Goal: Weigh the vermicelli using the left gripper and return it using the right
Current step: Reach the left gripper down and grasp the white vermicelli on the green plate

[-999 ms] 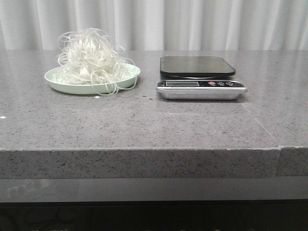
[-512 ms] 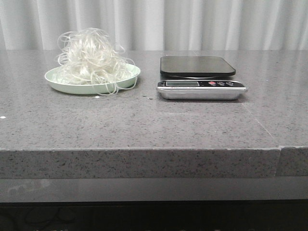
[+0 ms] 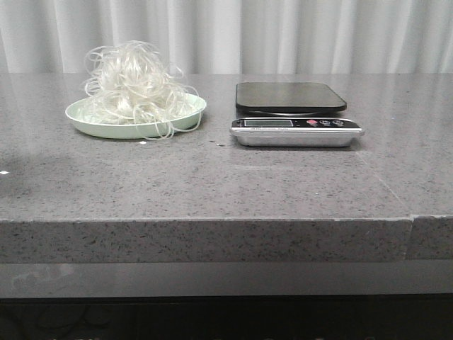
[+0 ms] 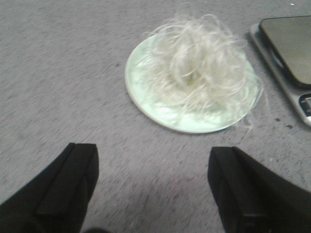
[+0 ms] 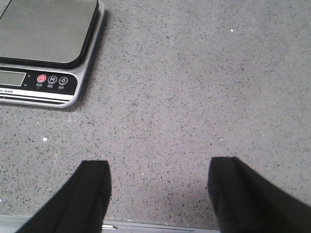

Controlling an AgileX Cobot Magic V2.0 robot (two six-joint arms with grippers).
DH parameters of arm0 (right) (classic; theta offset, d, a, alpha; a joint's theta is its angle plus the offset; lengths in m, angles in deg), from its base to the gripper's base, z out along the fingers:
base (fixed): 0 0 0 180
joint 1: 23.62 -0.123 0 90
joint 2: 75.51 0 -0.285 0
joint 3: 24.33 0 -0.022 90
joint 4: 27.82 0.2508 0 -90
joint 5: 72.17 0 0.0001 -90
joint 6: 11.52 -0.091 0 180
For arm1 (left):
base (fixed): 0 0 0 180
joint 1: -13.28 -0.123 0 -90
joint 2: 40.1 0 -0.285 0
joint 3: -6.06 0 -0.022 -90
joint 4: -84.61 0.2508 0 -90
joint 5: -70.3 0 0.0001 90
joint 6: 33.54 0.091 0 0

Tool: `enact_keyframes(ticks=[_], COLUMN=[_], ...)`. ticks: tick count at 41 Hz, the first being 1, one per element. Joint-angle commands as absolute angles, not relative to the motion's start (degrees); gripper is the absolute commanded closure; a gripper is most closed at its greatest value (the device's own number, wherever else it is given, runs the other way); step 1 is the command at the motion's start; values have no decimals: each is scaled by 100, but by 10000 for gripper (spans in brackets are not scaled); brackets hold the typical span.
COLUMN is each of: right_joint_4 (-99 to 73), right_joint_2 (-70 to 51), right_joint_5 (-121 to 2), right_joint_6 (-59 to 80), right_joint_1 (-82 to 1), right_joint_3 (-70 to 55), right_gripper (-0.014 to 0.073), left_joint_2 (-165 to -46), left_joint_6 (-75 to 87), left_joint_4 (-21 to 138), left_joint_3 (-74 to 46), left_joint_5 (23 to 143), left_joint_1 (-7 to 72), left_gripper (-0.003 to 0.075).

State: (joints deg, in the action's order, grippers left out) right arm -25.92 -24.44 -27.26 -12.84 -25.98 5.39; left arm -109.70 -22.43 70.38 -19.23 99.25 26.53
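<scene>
Left wrist view: vermicelli heaped on a pale green plate, straight ahead of the left claw, jaws wide apart and empty. Scale beside the plate. Right claw, also spread, hangs over bare tabletop near the scale; left is nearer.

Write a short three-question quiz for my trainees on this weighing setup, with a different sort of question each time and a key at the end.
1. True or false: the vermicelli already lies on the scale.
2. The left gripper is: A) shut on noodles, B) open and empty, C) out of view.
3. Fill in: the vermicelli sits on a pale green ____.

Key
1. False. The scale's black platform is bare.
2. B. The right gripper is open and empty too.
3. Plate, to the left of the scale in the front view.
</scene>
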Motion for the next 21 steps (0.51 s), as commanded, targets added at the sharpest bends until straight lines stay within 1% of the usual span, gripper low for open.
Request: enact_keyframes(ticks=[1,12,21], right_joint_4=[-2609,-2609,-2609], right_joint_2=[-2420,-2420,-2420], right_joint_5=[-3030,-3030,-3030], right_joint_6=[-1271,-1271,-1271], right_joint_1=[-2578,-2578,-2578], right_joint_3=[403,403,403], right_gripper=[58,58,58], left_joint_2=[-11293,-12459,-13314], left_joint_6=[-2236,-2236,-2236], left_joint_4=[6919,6919,6965], left_joint_3=[-1560,-935,-345], left_joint_5=[9125,8382,8221], left_joint_1=[2989,3513,3608], left_gripper=[188,188,188])
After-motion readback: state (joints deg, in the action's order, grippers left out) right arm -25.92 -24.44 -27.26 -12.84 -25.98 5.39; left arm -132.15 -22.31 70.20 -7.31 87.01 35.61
